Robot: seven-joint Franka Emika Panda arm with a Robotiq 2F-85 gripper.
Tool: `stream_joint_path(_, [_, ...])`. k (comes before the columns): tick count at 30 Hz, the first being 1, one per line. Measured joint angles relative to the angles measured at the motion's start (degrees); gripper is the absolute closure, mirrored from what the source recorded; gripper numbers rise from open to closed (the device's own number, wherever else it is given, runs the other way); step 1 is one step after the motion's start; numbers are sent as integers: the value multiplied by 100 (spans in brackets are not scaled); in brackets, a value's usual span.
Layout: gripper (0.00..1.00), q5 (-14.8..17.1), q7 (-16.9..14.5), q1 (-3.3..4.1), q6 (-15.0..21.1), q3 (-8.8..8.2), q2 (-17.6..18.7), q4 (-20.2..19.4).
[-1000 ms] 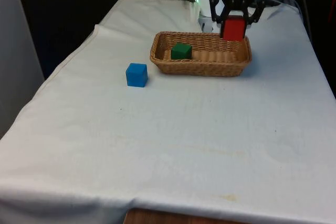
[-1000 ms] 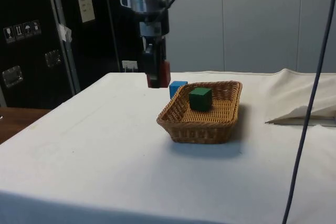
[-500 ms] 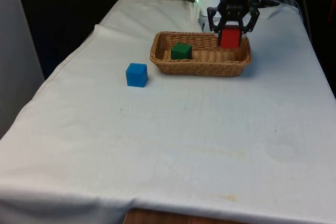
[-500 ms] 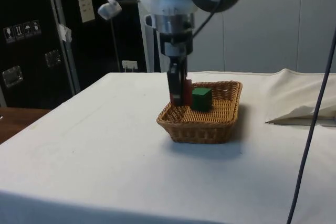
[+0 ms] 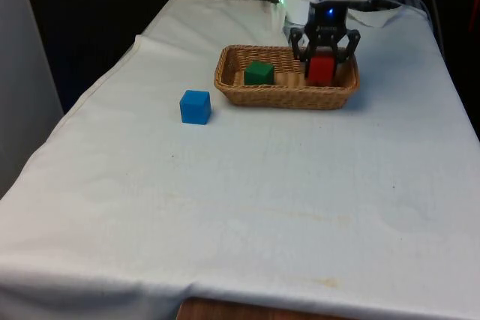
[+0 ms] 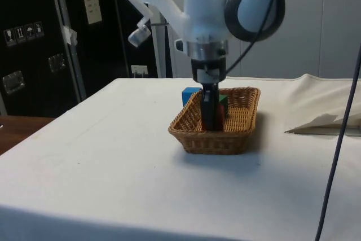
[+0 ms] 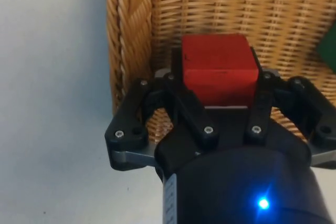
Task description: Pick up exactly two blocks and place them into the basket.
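My pincer (image 5: 322, 65) grips the red cube block (image 5: 321, 70), low inside the rectangular woven wicker basket (image 5: 285, 94) near its right rim, upper centre of the front view; green cube block (image 5: 259, 73) well apart at its left end; blue cube block (image 5: 195, 107) on open white-clothed surface (image 5: 247, 200), left.

- A robotics laboratory or test room is suggested, not a home.
- A long table draped in a plain white cloth (image 5: 247, 207) is set up as a bare work surface.
- A white jointed robot arm (image 6: 225, 4) is mounted at the table's end.
- Dark cabinets with metal latches and small white labels (image 6: 28, 55) are seen at the side.
- Black curtains (image 5: 112, 5) are hung behind the table, and a loose dark cable (image 6: 338, 139) is strung across the side view.
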Motion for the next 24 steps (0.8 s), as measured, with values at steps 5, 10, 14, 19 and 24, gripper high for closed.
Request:
stream_joint_path(5, [99, 0, 6, 0, 321, 0, 355, 17])
stream_joint_path(10, [82, 0, 11, 0, 390, 6, 504, 69])
stream_joint_path(14, [34, 0, 11, 0, 390, 6, 510, 63])
stream_joint_path(19, [0, 0, 11, 0, 390, 6, 516, 63])
stream_joint_path(24, [0, 0, 11, 0, 390, 6, 527, 63])
